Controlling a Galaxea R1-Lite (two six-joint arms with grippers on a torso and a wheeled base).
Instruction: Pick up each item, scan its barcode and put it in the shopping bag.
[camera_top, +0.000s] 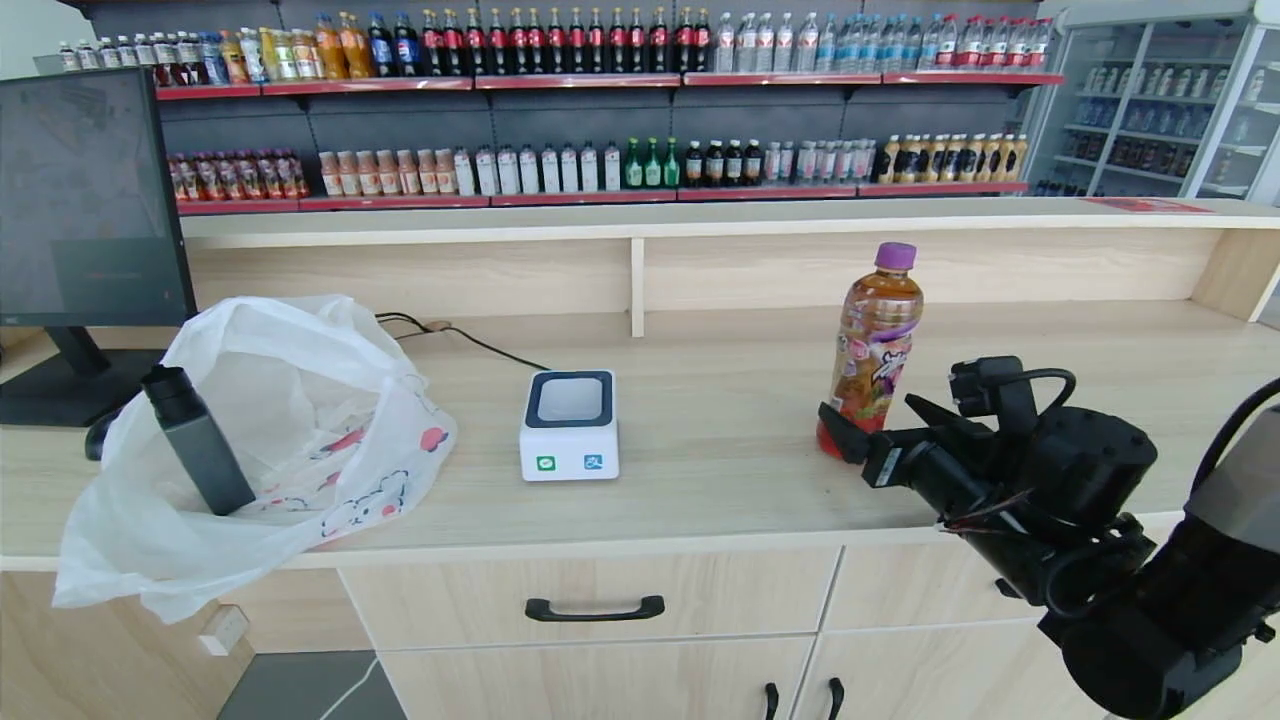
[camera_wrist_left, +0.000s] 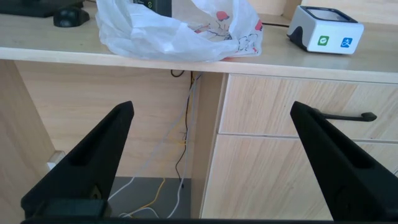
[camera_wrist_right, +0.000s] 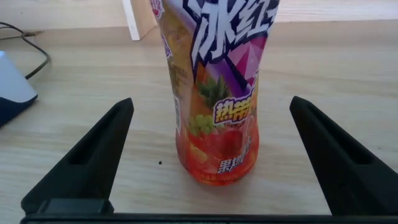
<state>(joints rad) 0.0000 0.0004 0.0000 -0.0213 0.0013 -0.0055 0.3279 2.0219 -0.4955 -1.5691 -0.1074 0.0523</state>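
The purple-capped bottle (camera_top: 872, 345) stands upright near the right end of the counter (camera_top: 720, 490), its fruit-printed label partly cut off close up. The right gripper (camera_wrist_right: 211, 104) has its jaws wide apart either side of the bottle's base. The left gripper (camera_wrist_left: 211, 109), jaws also apart, hangs below the front edge by the shopping bag (camera_top: 300, 400).

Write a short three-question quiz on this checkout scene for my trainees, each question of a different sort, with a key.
1. True or false: the bottle lies on its side inside the bag.
2. What stands on the counter between the bag and the bottle? A a scanner; B a cup; C a plate.
3. Fill in: the right gripper, level with the foot of the bottle, is ____ (open or shut).

Key: 1 false, it stands upright on the counter, outside the bag. 2 A, the scanner. 3 open.
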